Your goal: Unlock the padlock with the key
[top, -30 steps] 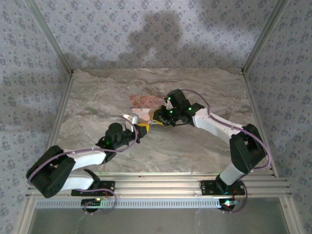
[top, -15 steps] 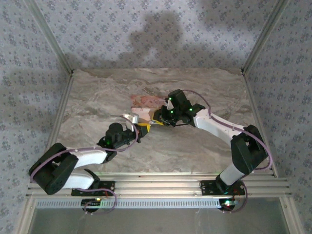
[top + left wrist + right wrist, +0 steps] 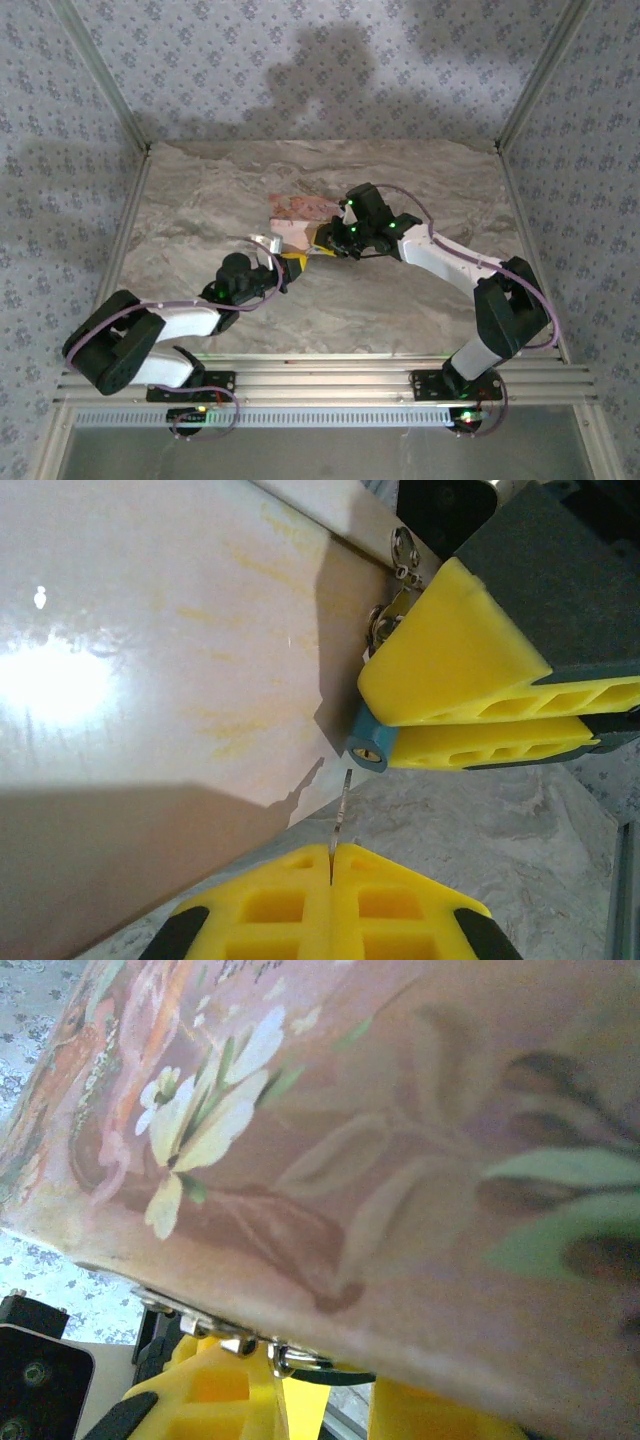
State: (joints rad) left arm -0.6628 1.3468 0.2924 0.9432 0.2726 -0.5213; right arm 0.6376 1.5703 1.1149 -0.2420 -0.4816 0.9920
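A small blue padlock [image 3: 367,752] hangs from the metal hasp [image 3: 395,580] of a floral box [image 3: 295,213]. Its keyhole faces my left wrist camera. My right gripper [image 3: 375,725] is shut on the padlock, with its yellow fingers [image 3: 450,650] coming in from the right. My left gripper [image 3: 331,852] is shut on the key [image 3: 341,810]. The thin blade stands up from the jaws, its tip just below the keyhole with a small gap between them. In the top view both grippers [image 3: 283,268] [image 3: 322,243] meet at the box's front. The right wrist view shows the hasp ring [image 3: 285,1358] and the dark shackle under the lid.
The box's pale side wall [image 3: 150,660] stands close on the left of the key. The marble tabletop [image 3: 420,310] runs out to metal frame posts [image 3: 120,110] and patterned walls at the back and sides.
The left arm's elbow has shifted slightly. Both grippers stay at the box front with their grips unchanged.
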